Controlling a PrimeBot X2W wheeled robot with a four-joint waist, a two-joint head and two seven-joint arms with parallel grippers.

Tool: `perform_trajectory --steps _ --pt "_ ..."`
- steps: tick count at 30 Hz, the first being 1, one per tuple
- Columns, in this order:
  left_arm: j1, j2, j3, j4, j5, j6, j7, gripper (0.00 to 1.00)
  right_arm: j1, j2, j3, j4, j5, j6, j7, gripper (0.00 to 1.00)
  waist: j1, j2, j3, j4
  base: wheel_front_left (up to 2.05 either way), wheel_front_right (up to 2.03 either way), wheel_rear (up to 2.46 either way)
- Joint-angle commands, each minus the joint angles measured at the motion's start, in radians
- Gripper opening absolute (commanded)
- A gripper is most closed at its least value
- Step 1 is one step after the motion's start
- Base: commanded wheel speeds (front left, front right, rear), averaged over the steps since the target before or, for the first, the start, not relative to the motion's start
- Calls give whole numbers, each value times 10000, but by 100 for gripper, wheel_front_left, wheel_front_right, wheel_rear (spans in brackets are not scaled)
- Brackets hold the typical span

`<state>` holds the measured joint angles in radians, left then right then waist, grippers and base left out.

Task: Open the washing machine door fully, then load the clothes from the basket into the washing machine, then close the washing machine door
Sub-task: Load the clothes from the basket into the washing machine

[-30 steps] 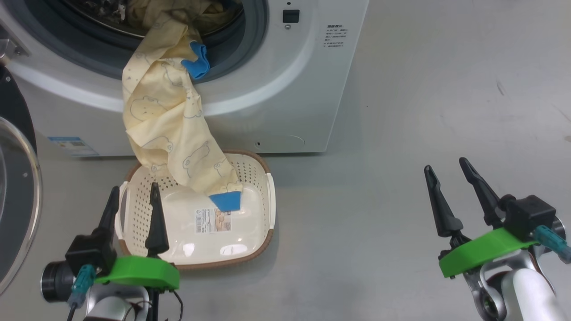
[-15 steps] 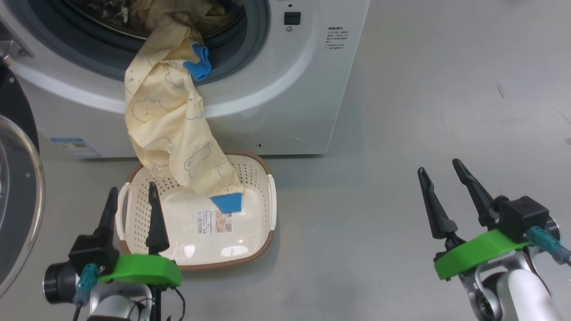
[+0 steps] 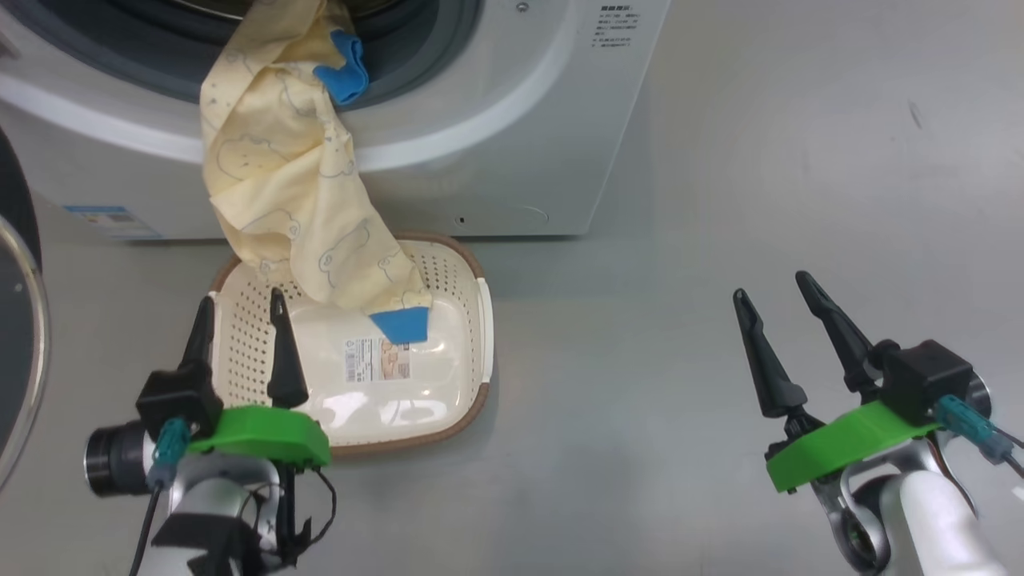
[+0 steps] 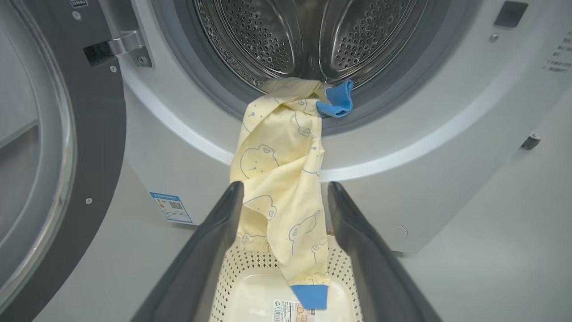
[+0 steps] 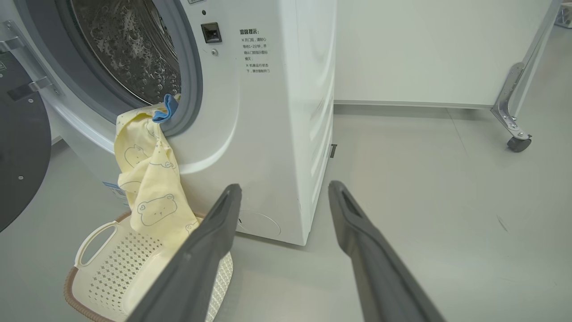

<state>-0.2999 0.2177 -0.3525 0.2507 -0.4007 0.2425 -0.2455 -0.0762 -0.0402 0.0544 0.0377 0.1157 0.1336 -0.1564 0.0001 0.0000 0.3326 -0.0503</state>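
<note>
The washing machine [image 3: 496, 120] stands with its door [image 3: 16, 336] swung open at the left. The pale yellow clothes [image 3: 280, 192] hang out of the drum mouth over the gasket, their blue cuff resting in the cream basket [image 3: 480, 320] on the floor below. My left gripper [image 3: 242, 298] is open over the basket's near left side, short of the fabric. In the left wrist view the clothes [image 4: 277, 161] hang between and beyond the left gripper [image 4: 286, 185]. My right gripper [image 3: 771, 286] is open over bare floor, far right of the basket. The right gripper [image 5: 284, 185] points at the machine's corner.
Grey floor [image 3: 760, 160] spreads to the right of the machine. A white wall panel [image 5: 424, 53] stands behind, with a metal leg on a caster [image 5: 518, 144] at the far right. The steel drum [image 4: 313, 36] is open above the hanging fabric.
The head view has shifted, so the machine and basket sit higher in the picture. Both grippers stay open and the clothes hang as before.
</note>
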Motion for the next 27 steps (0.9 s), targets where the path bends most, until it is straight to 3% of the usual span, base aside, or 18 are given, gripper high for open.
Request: perform_trajectory --steps 1,16,27 --pt "-487 164 302 -127 -16 170 36 100 -377 -100 259 -366 -25 -29 5 100 -1 0 312 -65 0 0 0" --pt "-3605 225 159 2919 -492 -1105 984 100 -1845 -100 967 166 468 -29 -590 100 -1 0 2566 -901 0 0 0" --pt "-5670 612 507 5746 -1099 -2036 1531 100 -2664 -100 1356 618 930 -29 -947 100 -1 0 3742 -1659 0 0 0"
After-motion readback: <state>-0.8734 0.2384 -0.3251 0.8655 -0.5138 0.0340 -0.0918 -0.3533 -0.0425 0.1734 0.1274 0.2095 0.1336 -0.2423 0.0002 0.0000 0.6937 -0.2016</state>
